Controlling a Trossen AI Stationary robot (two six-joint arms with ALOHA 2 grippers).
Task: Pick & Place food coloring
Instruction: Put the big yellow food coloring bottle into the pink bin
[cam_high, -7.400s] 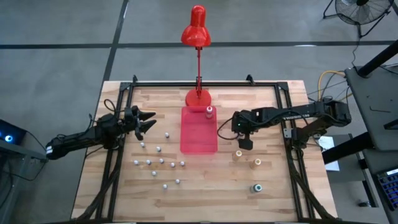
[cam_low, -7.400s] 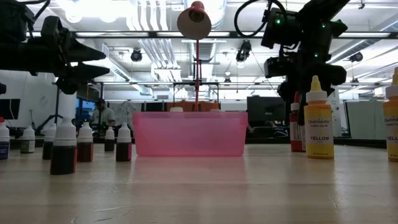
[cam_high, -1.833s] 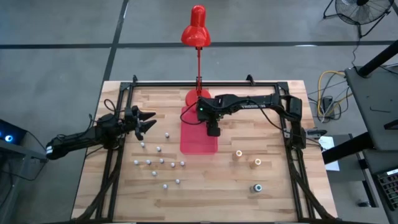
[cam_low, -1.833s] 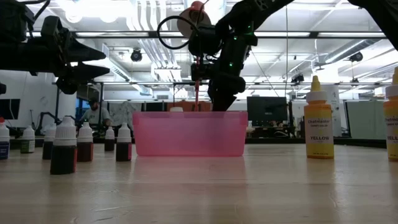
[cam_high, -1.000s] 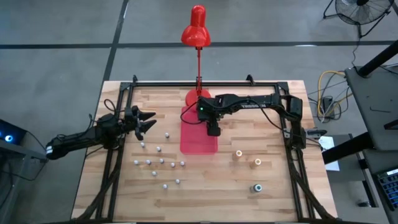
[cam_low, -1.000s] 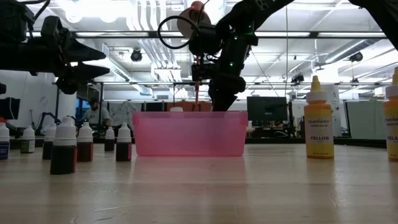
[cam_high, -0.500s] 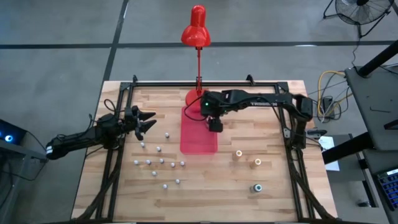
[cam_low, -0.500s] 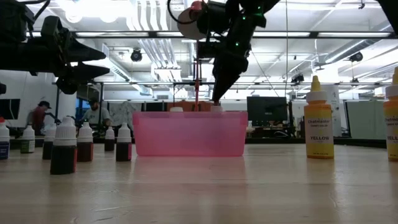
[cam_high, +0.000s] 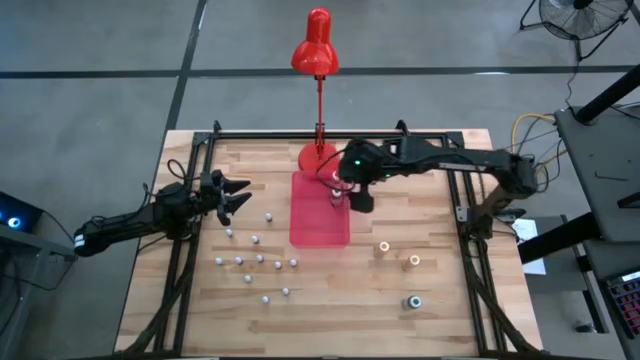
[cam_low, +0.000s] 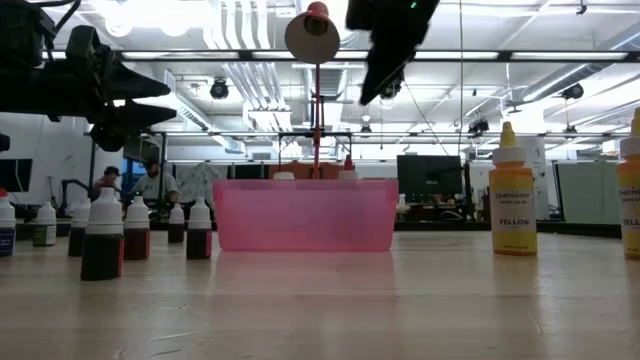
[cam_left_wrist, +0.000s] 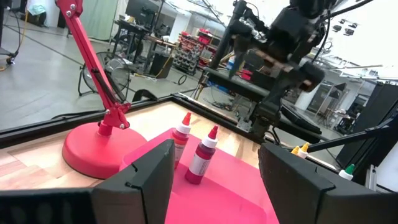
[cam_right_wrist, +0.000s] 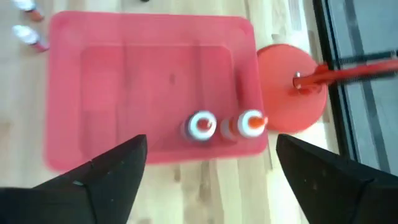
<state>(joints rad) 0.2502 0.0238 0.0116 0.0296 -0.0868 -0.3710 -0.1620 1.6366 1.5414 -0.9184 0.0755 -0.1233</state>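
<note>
Wooden table (cam_high: 430, 310) carries a red tray (cam_high: 315, 222) holding two food coloring bottles (cam_right_wrist: 202, 126) upright. Right tool (cam_high: 360, 196) hovers above, wide open, empty. Left tool (cam_high: 238, 196) waits open, empty.

The right gripper (cam_high: 362, 199), which earlier carried a red-capped bottle (cam_right_wrist: 201, 125) from the worktop's right side, now hangs open above the red tray (cam_high: 310, 230); that bottle stands inside beside the pink-capped one (cam_right_wrist: 250, 123).
</note>
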